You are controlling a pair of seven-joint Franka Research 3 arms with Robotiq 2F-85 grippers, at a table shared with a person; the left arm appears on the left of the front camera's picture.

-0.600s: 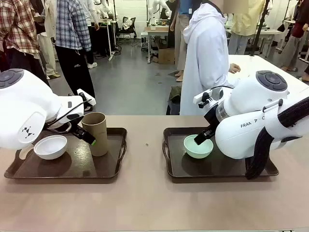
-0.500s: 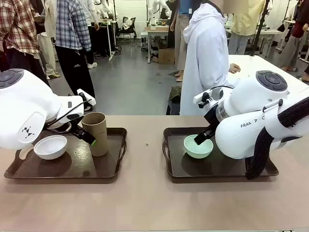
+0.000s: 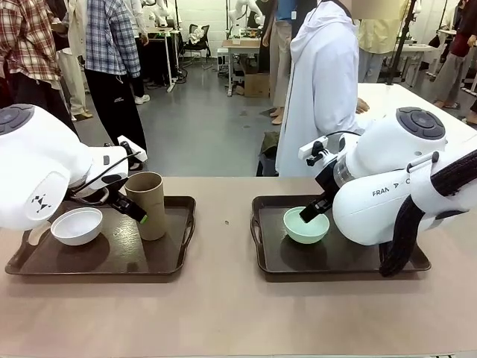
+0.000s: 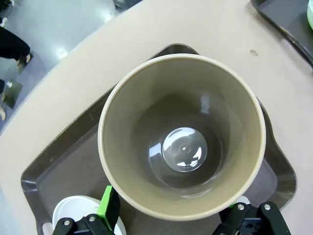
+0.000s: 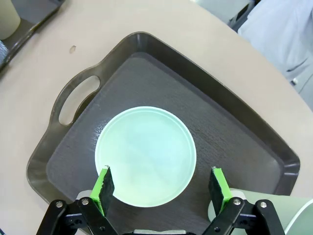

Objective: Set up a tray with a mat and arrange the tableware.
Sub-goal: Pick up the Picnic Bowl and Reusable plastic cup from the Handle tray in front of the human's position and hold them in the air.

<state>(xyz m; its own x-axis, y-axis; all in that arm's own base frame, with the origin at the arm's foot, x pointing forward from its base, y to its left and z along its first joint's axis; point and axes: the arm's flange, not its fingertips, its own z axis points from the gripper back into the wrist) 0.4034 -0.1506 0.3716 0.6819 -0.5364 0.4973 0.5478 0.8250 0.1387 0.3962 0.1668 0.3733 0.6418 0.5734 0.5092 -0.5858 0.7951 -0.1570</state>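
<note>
On the left tray (image 3: 179, 224) stand a small white bowl (image 3: 77, 225) and a tall tan-brown cup (image 3: 147, 205). My left gripper (image 3: 138, 214) is open with its fingers on either side of the cup. In the left wrist view I look straight down into the cup (image 4: 181, 137), with the green pads (image 4: 108, 205) outside its rim. The right tray (image 3: 268, 257) holds a small mint-green bowl (image 3: 306, 224). My right gripper (image 5: 161, 186) is open and has one finger over that bowl (image 5: 145, 155). A mint-green cup (image 5: 293, 218) peeks in at the corner. A dark textured mat (image 5: 146, 83) lines the tray.
A person in a white coat (image 3: 320, 82) stands at the table's far side, behind the right tray. Bare tabletop (image 3: 223, 298) lies between and in front of the trays. A small dark speck (image 3: 226, 221) marks the table there. Other people stand farther back at the left.
The person at the far side has shifted a little to the right. Both arms and the tableware stay where they were.
</note>
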